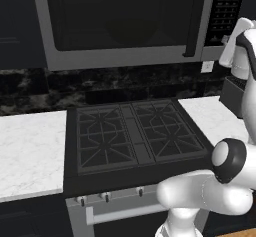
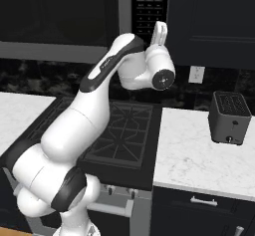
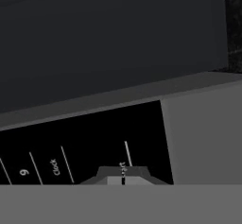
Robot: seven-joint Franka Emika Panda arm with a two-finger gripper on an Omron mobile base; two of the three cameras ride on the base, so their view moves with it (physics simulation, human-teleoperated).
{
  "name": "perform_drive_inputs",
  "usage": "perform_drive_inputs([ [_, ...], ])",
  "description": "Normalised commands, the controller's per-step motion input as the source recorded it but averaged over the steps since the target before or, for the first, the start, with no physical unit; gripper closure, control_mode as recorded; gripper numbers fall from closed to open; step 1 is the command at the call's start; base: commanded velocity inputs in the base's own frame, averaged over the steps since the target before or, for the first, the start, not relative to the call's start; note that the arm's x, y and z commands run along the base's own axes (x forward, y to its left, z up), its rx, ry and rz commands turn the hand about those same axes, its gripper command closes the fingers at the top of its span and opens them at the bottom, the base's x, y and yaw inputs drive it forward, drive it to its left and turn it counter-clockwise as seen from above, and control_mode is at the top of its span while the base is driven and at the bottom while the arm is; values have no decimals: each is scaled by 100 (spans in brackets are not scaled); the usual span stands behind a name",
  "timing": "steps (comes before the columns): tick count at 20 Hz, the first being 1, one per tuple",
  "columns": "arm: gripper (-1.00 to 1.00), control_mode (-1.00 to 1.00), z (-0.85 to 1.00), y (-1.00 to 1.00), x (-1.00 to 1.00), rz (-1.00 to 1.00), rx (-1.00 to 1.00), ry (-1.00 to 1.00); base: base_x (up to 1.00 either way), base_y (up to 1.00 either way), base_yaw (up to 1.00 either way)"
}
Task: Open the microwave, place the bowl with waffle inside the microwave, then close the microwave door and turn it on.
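We have the gripper (image 3: 123, 180) pressed together, holding nothing, at the black button panel (image 2: 149, 11) on the right of the microwave (image 1: 125, 26), mounted above the stove (image 1: 130, 136). The microwave door (image 1: 120, 16) looks shut, so the bowl and waffle are presumably inside. The buttons should be rigid and shallow, wanting a light fingertip press (no pinch). The panel is narrow, between the door handle (image 1: 192, 26) and the grey frame edge; behind us, open space above the stove.
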Motion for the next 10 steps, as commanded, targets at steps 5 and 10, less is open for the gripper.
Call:
perform_drive_inputs([
  [5,100,-100,-16,-2,-7,0,0,0,0,0,0],
  [10,100,-100,0,-6,-95,0,0,0,0,0,0],
])
